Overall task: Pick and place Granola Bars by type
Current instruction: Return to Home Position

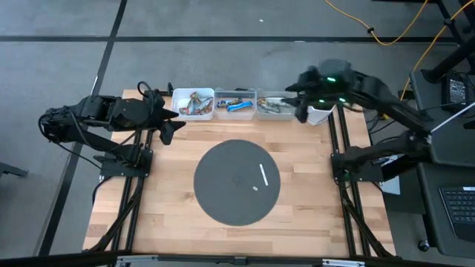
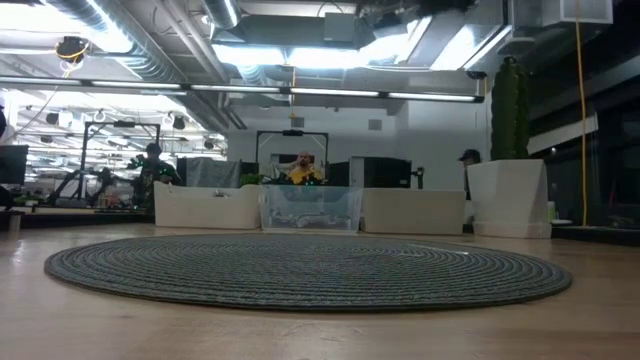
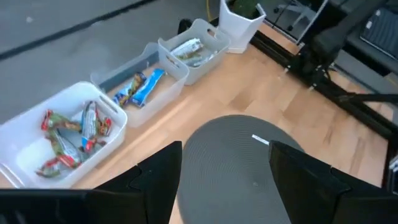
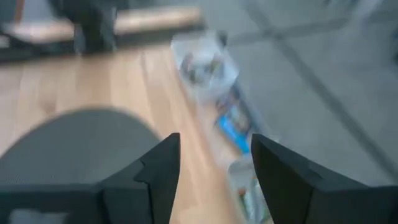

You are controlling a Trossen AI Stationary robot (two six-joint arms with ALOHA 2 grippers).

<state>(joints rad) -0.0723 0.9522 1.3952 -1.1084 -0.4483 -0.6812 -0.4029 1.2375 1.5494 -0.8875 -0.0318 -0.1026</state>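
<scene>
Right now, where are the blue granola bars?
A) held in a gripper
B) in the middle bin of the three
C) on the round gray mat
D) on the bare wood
B: the blue granola bars lie in the middle bin, while the round mat shows a thin white strip but no bars.

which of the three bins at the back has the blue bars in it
The middle bin: it alone holds blue bars. The left bin holds red-orange bars, and the right bin holds silver-green bars.
</scene>
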